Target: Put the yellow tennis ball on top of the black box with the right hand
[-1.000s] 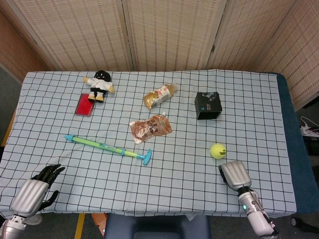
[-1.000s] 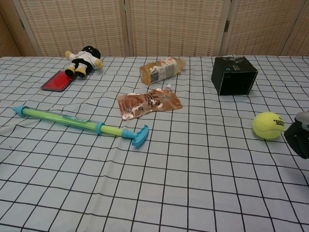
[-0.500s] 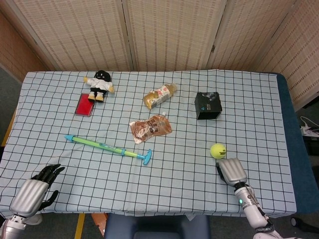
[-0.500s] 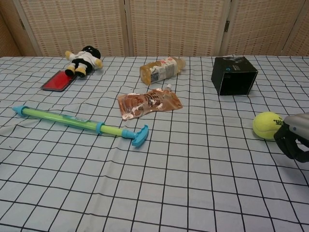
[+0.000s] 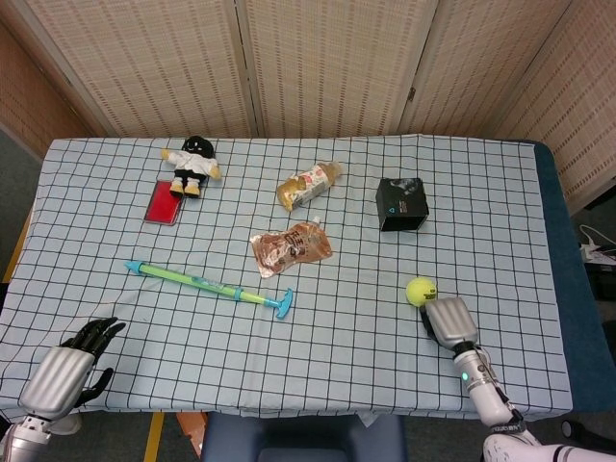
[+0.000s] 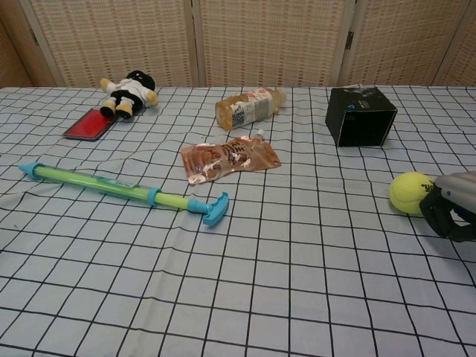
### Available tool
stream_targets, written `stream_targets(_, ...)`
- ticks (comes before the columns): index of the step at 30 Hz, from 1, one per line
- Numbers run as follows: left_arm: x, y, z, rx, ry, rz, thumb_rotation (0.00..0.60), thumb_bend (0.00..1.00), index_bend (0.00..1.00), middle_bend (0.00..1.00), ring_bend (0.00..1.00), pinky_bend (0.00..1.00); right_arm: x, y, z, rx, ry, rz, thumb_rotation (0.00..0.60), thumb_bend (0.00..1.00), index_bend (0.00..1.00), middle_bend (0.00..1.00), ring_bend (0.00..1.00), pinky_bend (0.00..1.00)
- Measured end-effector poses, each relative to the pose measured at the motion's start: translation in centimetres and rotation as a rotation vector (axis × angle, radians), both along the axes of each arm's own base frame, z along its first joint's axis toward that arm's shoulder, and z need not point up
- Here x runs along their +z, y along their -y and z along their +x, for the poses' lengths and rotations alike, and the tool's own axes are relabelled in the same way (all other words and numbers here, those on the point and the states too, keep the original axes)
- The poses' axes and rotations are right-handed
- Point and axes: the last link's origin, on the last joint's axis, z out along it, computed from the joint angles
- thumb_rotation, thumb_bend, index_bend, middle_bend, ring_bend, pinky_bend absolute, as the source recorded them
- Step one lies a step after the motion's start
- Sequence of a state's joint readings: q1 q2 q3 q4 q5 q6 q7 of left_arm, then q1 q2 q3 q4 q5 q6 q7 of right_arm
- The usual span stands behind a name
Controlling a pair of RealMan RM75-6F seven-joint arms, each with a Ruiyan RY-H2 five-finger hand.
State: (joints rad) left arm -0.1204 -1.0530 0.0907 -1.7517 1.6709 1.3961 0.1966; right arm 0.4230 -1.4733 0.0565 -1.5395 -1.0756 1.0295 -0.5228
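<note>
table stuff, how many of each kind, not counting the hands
Toys: 3, plush doll, water squirter, tennis ball
Drinks: 2, bottle, pouch
Boxes: 1, black box
Flat red cases: 1, red case
Total: 7

Screen (image 5: 327, 58): folding panels of woven cane in pale wooden frames, standing across the far side and angling in at left and right. Table (image 5: 539, 289): covered by a white cloth with a black grid, slightly rumpled; dark blue edge showing at right. Floor (image 5: 14, 183): grey, seen at left. Cables (image 5: 595, 252): white, at right. Light: even, indoor.
</note>
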Motion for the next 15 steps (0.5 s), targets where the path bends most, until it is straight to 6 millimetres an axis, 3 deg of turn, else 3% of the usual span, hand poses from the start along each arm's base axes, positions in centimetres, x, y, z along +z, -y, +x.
stream_targets(15, 0.07, -0.02, -0.03, 0.002, 0.003, 0.0, 0.6, 0.43, 0.15, 0.11, 0.12, 0.47, -1.01, 0.3, 0.22, 0.019, 0.032, 0.024, 0.6, 0.97, 0.98, 0.83, 0.88, 1.0)
